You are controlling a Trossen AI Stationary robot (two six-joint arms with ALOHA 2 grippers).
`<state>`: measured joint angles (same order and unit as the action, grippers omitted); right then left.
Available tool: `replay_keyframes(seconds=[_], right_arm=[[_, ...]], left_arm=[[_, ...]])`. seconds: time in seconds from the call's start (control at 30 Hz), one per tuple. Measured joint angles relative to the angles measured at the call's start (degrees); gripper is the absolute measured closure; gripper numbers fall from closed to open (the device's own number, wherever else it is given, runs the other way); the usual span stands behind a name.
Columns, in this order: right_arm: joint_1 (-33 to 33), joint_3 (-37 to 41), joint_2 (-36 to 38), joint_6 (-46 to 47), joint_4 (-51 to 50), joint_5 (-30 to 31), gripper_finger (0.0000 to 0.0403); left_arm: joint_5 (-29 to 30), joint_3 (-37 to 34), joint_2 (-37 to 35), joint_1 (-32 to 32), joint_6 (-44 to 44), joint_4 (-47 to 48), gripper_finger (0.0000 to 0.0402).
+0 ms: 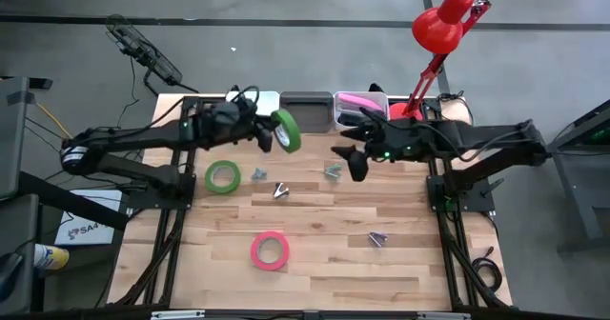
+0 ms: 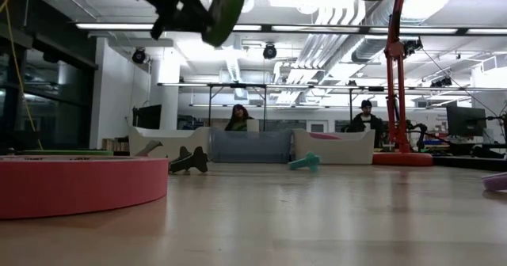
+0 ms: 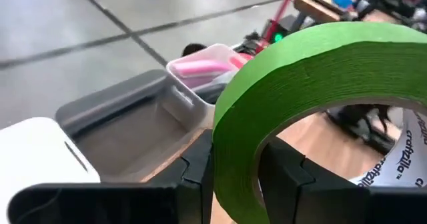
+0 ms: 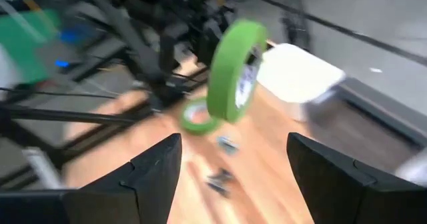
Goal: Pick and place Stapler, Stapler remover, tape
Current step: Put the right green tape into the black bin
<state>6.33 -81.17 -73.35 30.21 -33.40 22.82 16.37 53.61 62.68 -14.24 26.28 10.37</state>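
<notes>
Above the table, green tape roll [image 1: 287, 130] clamped in left jaws; right jaws spread, beside it.

Open-plan lab (exposed ceiling ducts [image 2: 333, 17])

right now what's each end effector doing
Left end effector: closed on a green tape roll, lifted off the table near the bins.
Right end effector: open, holding nothing, raised over the table's far side.
</notes>
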Motion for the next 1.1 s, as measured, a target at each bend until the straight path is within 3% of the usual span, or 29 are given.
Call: replay_keyframes(seconds=[0.2, 0.33, 0.43, 0.83, 0.97, 1.1], right_arm=[[-0.29, 0.0, 1.39, 2.87, -11.22, 8.37, 0.014], [-2.73, 0.0, 1.59, 7.26, -18.65, 10.36, 0.014], [-5.57, 0.02, 1.59, 9.48, -24.21, 11.32, 0.014], [-14.3, 0.02, 1.59, 3.22, -32.02, 7.91, 0.014], [-15.45, 0.02, 1.59, 1.68, -34.87, 7.19, 0.014], [-16.14, 0.02, 1.57, 0.43, -35.66, 6.16, 0.014]], left_arm=[[-7.04, 0.27, 6.92, -8.81, 3.75, -0.08, 0.032], [-9.93, 4.29, 13.64, -12.96, 4.75, 2.02, 0.032], [-11.03, 10.37, 19.41, -14.92, 5.12, 3.94, 0.032], [-8.1, 41.8, 42.88, -18.6, 2.48, 31.39, 0.032], [-6.73, 48.47, 46.77, -19.83, 2.97, 36.16, 0.032], [-7.46, 50.66, 49.57, -21.55, 6.45, 38.99, 0.032]])
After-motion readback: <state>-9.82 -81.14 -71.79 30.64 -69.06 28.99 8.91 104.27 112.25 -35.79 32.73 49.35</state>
